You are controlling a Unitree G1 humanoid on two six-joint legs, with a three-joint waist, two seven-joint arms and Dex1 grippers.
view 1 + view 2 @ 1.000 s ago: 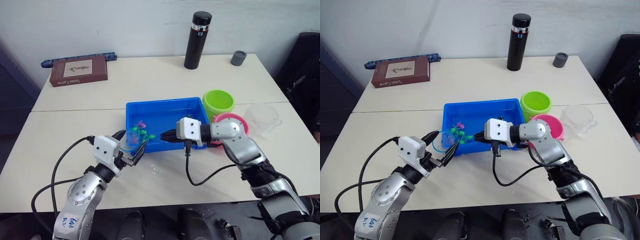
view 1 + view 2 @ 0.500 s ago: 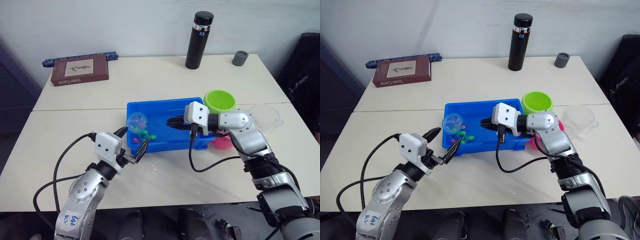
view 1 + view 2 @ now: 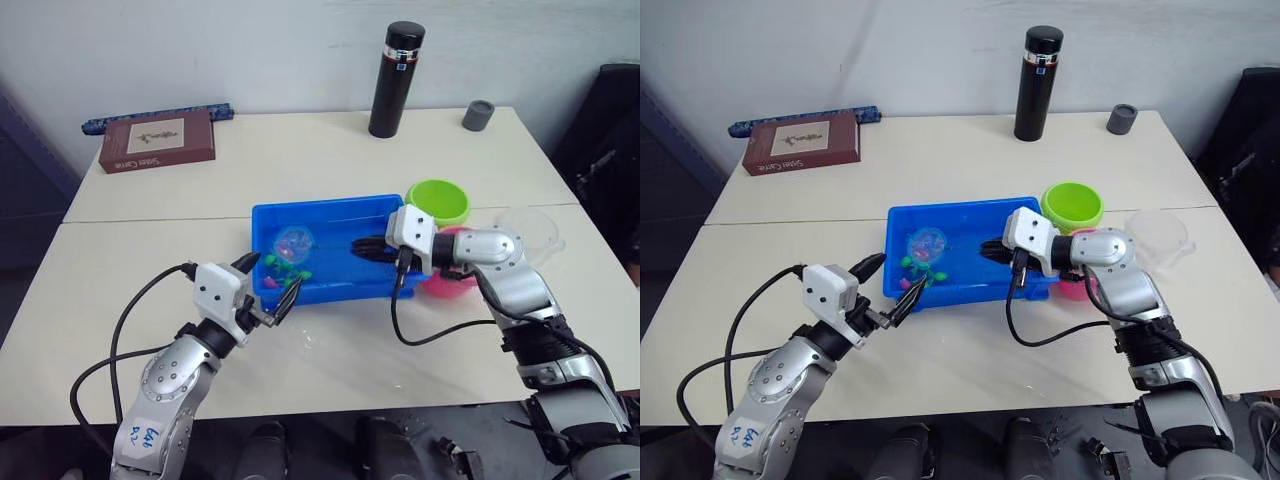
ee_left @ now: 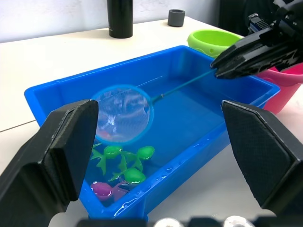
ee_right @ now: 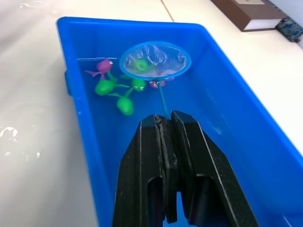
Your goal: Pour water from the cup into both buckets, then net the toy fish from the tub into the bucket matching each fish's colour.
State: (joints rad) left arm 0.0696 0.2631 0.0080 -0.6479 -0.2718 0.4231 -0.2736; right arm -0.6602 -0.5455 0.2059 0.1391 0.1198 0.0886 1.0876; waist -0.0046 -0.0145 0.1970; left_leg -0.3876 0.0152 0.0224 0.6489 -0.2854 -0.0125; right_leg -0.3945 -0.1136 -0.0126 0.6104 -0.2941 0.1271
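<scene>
The blue tub (image 3: 330, 204) sits mid-table with water in it. My right gripper (image 3: 362, 247) is shut on the thin handle of a small blue-hooped net (image 3: 295, 240). The net hangs over the tub's left half, above green toy fish (image 4: 124, 156) and a pink fish (image 4: 106, 187). Something pinkish shows through the mesh; I cannot tell whether it lies inside. My left gripper (image 3: 277, 271) is open and empty at the tub's front left corner. The green bucket (image 3: 438, 200) and the pink bucket (image 3: 455, 282) stand right of the tub, the pink one partly behind my right arm. Further right is the clear cup (image 3: 530, 230).
At the table's back stand a tall black flask (image 3: 396, 78) and a small grey cup (image 3: 478, 115). A brown book (image 3: 157, 140) and a blue patterned stick (image 3: 160, 115) lie at the back left. Water drops (image 3: 308, 343) dot the table in front of the tub.
The net moved back from the tub's front left corner, then slightly right over the tub's inside as my right arm drew back. The left gripper stayed open.
</scene>
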